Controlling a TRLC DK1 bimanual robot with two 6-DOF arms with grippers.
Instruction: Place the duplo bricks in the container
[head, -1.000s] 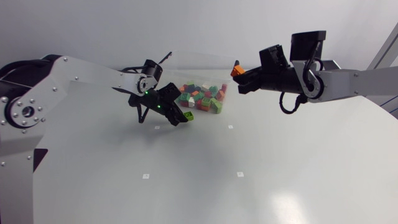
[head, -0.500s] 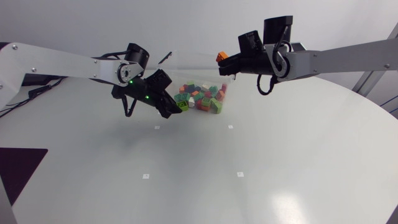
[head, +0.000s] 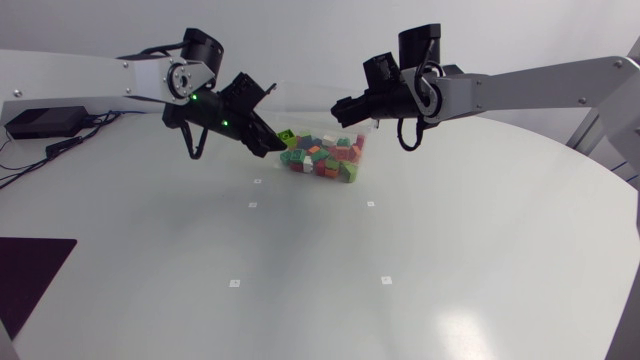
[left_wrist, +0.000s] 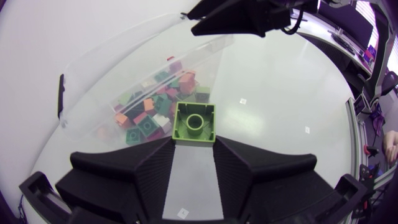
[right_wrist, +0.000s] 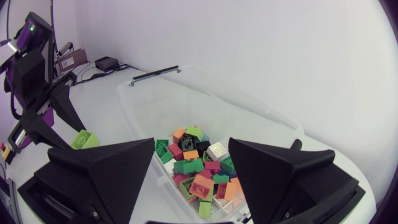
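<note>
1. White table (head: 450, 260) lies under both arms, and the clear container (right_wrist: 217, 118) is set toward its far side, with a pile of bricks (right_wrist: 199, 165) gathered at one end.
2. A lime brick (left_wrist: 195, 122) is clamped between the fingertips of the left gripper (left_wrist: 194, 143), its hollow underside turned toward the wrist camera. It is held in the air at the container's near wall. In the right wrist view it seems to be just outside the rim rather than over the opening.
3. The right gripper (right_wrist: 191, 146) is held above the pile, its fingers spread wide with nothing between them.
4. If the brick were let go here, it could be dropped on the table or bounced off the rim, since the opening is not clearly reached.
5. The brick is gripped only at its lower edge by the very tips, so it could be twisted loose by a jolt.
6. The light clear wall could be shoved, or the tub shifted, if it were struck by the left fingers.
7. The two grippers are close together over one tub, and a clash could be caused if both were advanced at once.
</note>
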